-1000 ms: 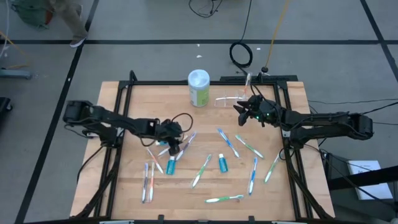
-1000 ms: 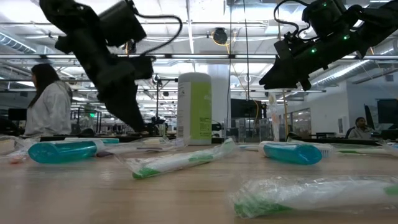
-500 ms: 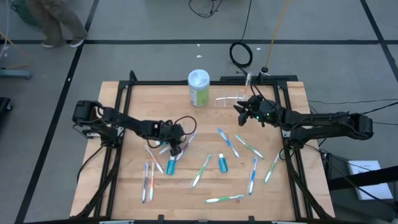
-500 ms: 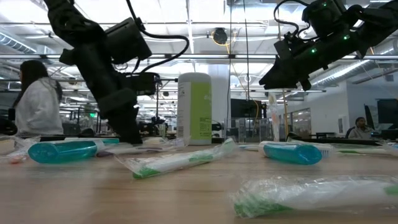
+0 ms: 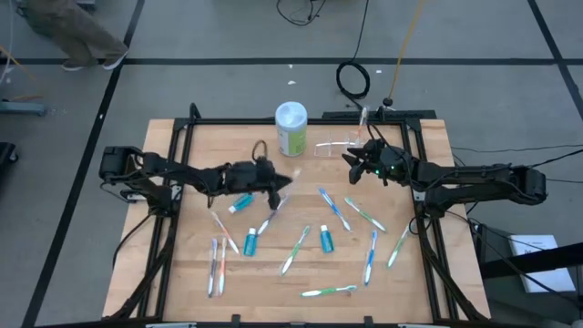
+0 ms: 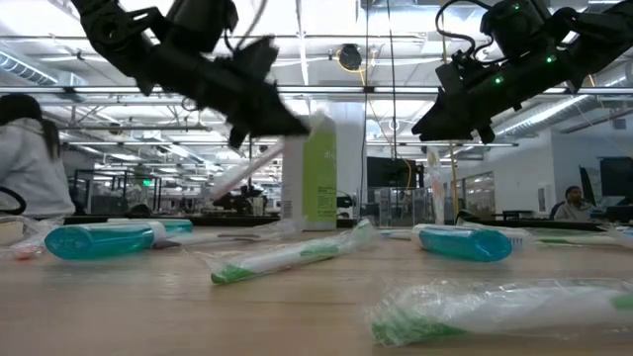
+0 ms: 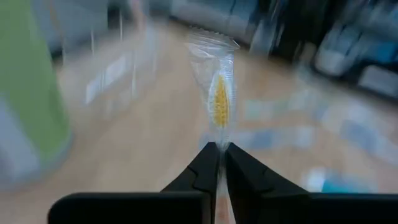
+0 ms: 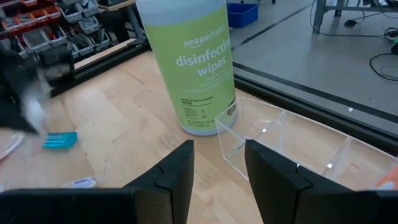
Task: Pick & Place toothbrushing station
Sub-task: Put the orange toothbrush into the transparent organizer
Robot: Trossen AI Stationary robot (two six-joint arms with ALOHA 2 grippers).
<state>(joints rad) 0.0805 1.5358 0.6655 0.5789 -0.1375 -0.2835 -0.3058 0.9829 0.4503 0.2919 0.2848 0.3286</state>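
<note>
The toothbrushing station [image 5: 335,147], a low clear holder with upright slots, rests on its base at the table's far side, right of a green wipes canister [image 5: 291,128]. The right wrist view shows the holder [image 8: 292,146] just ahead of my right gripper [image 8: 217,168]. That gripper [image 5: 350,165] hovers open above the table, near the holder's near side. My left gripper [image 5: 284,181] is left of the table's middle, raised and nearly level, shut on a clear-wrapped toothbrush [image 7: 219,99] with yellow bristles. My left gripper pinches the wrapped toothbrush between its two fingers, just behind the bristle head [image 7: 219,138]. The head and the wrapper's end stick out ahead of the fingertips. In the low view the handle [image 6: 242,173] slants down behind the fingers, clear of the table.
Several wrapped toothbrushes [image 5: 293,251] and teal toothpaste tubes [image 5: 326,239] lie scattered over the near half of the wooden table. Black frame rails [image 5: 173,182] run along its sides. A person [image 6: 25,163] stands in the room beyond.
My left gripper has shut on the toothbrush, risen and tipped from pointing steeply down to nearly level, moving toward the far edge and the canister. The toothbrush has come up off the table with it.
</note>
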